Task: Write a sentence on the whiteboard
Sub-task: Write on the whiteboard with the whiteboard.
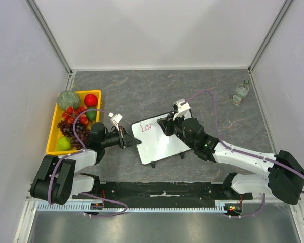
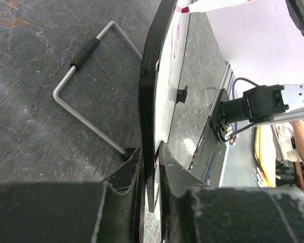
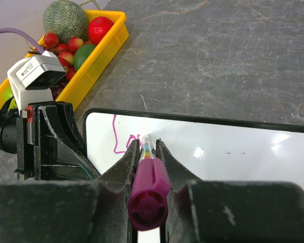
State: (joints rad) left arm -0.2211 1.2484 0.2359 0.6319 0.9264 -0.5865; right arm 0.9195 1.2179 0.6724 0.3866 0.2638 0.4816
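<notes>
Top external: whiteboard [image 1: 162, 144] sits mid-table, a bit toward the near edge, skewed so its long sides run diagonally and one short edge faces the left arm. Two small black feet show along its near long edge.

left gripper [image 1: 127, 137] is clamped on that short edge. Left wrist view agrees: both fingers [image 2: 129, 169] pinch the black frame, and the rim runs up between them. A bent metal rod [image 2: 86, 50] with a black sleeve lies on the table [image 2: 30, 76] just beside the frame. One end meets the board near the fingers, can't tell if it's attached.

right gripper [image 1: 164, 123] is over the board's far long edge, toward the far-left corner, closed on a magenta marker [image 3: 148, 185]. Right wrist view: marker is held lengthwise between the fingers, back end toward the camera, tip down at the white surface. Contact can't be confirmed.

sentence [image 3: 115, 137]: just a few pink strokes so far, a tall "L" and part of the next letter just left of the tip, partly hidden by a finger. From above it reads roughly "Lov".

Yellow tray [image 1: 52, 134] of fruit [image 1: 90, 99] at the table's left edge, near the left arm. Small clear bottle [image 1: 240, 92] near the far right corner, well apart from the board
</notes>
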